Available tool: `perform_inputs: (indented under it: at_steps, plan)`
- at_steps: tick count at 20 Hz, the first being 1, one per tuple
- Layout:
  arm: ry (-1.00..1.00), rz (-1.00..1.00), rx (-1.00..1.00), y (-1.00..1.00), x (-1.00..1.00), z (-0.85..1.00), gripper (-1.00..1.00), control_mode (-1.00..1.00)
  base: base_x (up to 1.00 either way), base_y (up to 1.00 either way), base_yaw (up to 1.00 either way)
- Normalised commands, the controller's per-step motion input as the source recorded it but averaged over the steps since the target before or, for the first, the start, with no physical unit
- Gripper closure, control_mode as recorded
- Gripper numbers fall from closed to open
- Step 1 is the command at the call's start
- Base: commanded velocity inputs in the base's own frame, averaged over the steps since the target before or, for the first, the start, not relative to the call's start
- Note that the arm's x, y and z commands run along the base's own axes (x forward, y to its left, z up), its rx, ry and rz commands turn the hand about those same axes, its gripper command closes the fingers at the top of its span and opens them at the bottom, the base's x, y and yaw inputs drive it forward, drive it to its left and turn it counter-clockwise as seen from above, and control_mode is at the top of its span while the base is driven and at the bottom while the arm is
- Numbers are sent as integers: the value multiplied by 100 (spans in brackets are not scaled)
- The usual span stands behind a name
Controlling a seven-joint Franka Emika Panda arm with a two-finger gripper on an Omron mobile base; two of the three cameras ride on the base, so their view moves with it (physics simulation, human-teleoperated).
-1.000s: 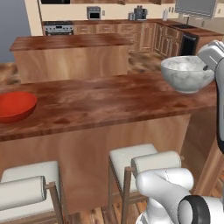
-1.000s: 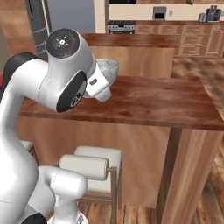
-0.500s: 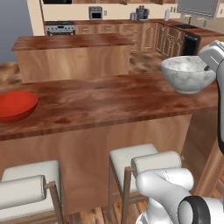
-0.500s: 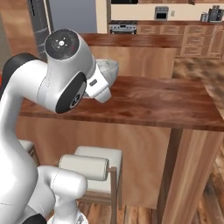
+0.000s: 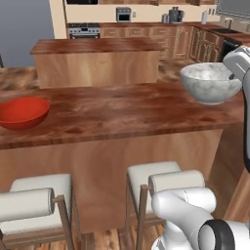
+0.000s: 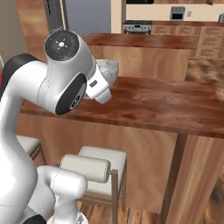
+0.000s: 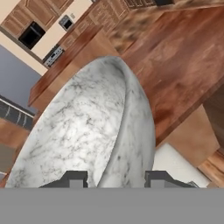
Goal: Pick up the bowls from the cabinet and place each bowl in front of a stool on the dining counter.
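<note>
My gripper (image 7: 116, 178) is shut on the rim of the grey-white marbled bowl (image 7: 87, 127), one finger inside and one outside. In the left base view that bowl (image 5: 210, 82) hangs over the right end of the dining counter (image 5: 122, 112), with the hand (image 5: 238, 62) at the frame's right edge. From the right base view the bowl (image 6: 109, 70) peeks out behind the arm. The red bowl (image 5: 22, 112) rests on the counter's left part. Two stools (image 5: 34, 195) (image 5: 161, 178) stand in front of the counter, the right one roughly below and left of the held bowl.
A smaller wooden island (image 5: 97, 61) stands behind the dining counter, with base units and a stove along the far wall (image 5: 122, 29). The counter's right end (image 6: 192, 131) drops to a wooden side panel. My own white arm (image 6: 57, 87) blocks the left of the right base view.
The whole scene has slid slightly to the right in the left base view, so the camera has moved. The marbled bowl stays gripped at the same place in the frame.
</note>
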Motion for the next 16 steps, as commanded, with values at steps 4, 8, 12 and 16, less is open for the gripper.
perform_inputs:
  at_steps: [4,8,12,16]
  plan:
    - [0,0,0,0,0,0,100,100,51,0,37]
    - [0,0,0,0,0,0,100,100,58,0,31]
    - [0,0,0,0,0,0,100,100,62,0,29]
    - [-1,8,0,0,51,-23,100,-100,16,0,5]
